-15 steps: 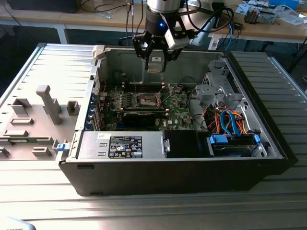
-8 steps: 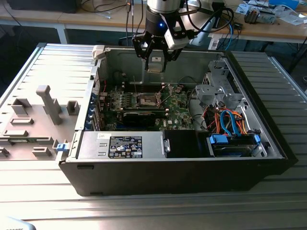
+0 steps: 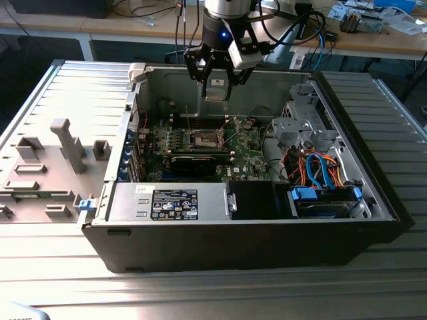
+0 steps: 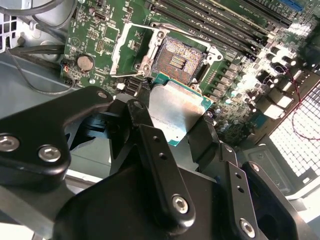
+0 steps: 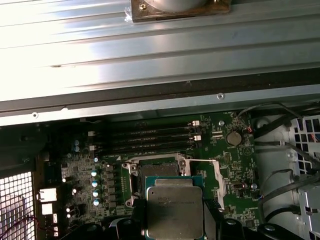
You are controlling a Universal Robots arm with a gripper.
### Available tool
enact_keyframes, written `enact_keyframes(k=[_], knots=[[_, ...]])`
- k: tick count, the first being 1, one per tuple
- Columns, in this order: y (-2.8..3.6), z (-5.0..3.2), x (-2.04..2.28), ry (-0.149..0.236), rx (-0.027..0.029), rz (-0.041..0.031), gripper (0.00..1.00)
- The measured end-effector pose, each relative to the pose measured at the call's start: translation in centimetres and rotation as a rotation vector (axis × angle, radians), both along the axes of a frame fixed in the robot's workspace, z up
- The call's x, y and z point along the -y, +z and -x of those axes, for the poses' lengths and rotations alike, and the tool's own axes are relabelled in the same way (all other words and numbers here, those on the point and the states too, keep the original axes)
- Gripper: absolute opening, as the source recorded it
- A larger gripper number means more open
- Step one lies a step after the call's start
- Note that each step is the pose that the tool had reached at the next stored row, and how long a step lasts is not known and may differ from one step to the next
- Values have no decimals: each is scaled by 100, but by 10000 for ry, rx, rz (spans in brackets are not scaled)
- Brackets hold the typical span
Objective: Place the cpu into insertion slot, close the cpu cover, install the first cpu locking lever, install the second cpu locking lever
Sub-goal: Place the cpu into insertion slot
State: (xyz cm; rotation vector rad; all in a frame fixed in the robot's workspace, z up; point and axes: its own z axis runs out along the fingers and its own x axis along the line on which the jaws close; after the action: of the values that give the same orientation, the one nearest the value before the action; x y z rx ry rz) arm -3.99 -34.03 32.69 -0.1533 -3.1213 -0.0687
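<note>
In the exterior view, take the insertion slot (image 3: 203, 139) as the centre of the dial. It sits on the green motherboard (image 3: 247, 150) inside an open computer case (image 3: 267, 240) that lies on its side on a ribbed metal table (image 3: 200, 293). At twelve o'clock from the slot, well above the board, hangs the gripper (image 3: 217, 93). Its black fingers are drawn in to the width of the cpu (image 3: 217, 85), which they hold between them by two opposite edges, with the silvery-grey face towards the camera. A long black card (image 3: 200, 162) lies just at six o'clock from the slot, and the labelled power supply (image 3: 173, 203) lies farther out on the same line. A blue drive caddy (image 3: 323, 200) is at four o'clock. Outside the case, at nine o'clock, is a grey moulded fixture (image 3: 47, 167).

In the second wrist view, the cpu (image 4: 175, 107) sits clamped between two fingers (image 4: 137, 112), its green edge showing round the metal lid. Beyond it the insertion slot (image 4: 177, 57) is bare, its dark contact field exposed. The cpu cover (image 4: 131, 47) is swung open and lies just beside the slot. A coin cell (image 4: 85, 62) lies on the board past the cover.

In the first wrist view, the cpu (image 5: 175, 207) is again pinched in the gripper (image 5: 175, 220) and overlaps the near edge of the open slot (image 5: 157, 169). The cover frame (image 5: 214, 176) stands open between the slot and the coin cell (image 5: 233, 138). A row of memory slots (image 5: 145, 140) runs along the slot's far side.
</note>
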Motion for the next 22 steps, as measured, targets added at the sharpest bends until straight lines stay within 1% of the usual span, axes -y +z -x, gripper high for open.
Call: enact_keyframes(k=[22], knots=[[-5,0,0,-233,0,11,54]])
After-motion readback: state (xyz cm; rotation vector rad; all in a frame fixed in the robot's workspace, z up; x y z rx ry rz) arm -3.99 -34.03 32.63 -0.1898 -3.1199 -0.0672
